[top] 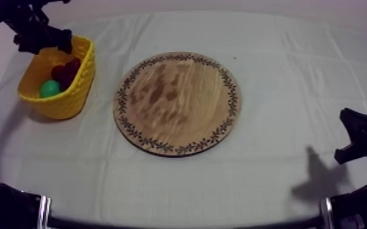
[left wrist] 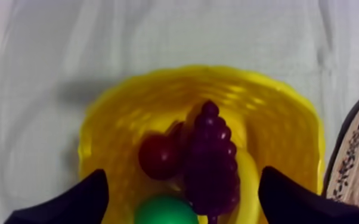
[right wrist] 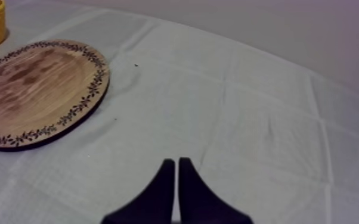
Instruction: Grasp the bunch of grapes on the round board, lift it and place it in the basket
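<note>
- Jaws of the left gripper [left wrist: 183,176] stand wide apart, released, with nothing clamped between them
- Directly below that gap, the bunch of grapes [left wrist: 210,161] lies inside the yellow basket [left wrist: 277,113], touching a small red fruit [left wrist: 158,156] and near a green fruit [left wrist: 165,212]
- Off to one side of those jaws, the wooden board [top: 178,102] is bare, so I judge the placing done; only drawing the gripper clear looks left
- That gripper hangs over the basket, its fingers [left wrist: 80,199] pointing down into it
- Well apart from the board, the right gripper [right wrist: 178,167] is clenched into a narrow wedge on nothing, low over the cloth [right wrist: 265,119]
</note>
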`<state>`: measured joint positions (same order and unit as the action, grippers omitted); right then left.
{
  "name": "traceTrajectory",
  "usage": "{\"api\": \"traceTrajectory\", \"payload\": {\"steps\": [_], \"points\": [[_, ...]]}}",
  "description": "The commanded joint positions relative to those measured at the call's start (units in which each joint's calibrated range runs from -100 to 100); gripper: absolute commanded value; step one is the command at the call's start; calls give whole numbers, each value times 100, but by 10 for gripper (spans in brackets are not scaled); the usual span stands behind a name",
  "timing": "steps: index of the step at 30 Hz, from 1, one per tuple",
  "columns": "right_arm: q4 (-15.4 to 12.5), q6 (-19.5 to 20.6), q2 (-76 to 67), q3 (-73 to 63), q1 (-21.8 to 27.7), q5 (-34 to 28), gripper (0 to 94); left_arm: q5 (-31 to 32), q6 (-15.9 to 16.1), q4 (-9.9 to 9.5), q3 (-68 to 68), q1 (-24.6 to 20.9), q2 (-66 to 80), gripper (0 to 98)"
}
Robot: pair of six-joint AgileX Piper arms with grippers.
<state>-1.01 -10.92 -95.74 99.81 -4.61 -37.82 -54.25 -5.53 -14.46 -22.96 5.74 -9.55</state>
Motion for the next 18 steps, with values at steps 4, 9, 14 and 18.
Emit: {"api": "traceTrajectory", "payload": {"steps": [4,9,14,18], "points": [[1,0,-1,-3,2,0,4,431,38,56,-99,-75,568,695],[1,0,-1,-3,2,0,4,799,61,44,-303,-114,1252,386],[1,0,-1,-3,2,0,4,1016,111,88,-666,-155,2128,196],[1,0,-1,-3,2,0,4,1176,133,101,-1152,-205,2981,147]]}}
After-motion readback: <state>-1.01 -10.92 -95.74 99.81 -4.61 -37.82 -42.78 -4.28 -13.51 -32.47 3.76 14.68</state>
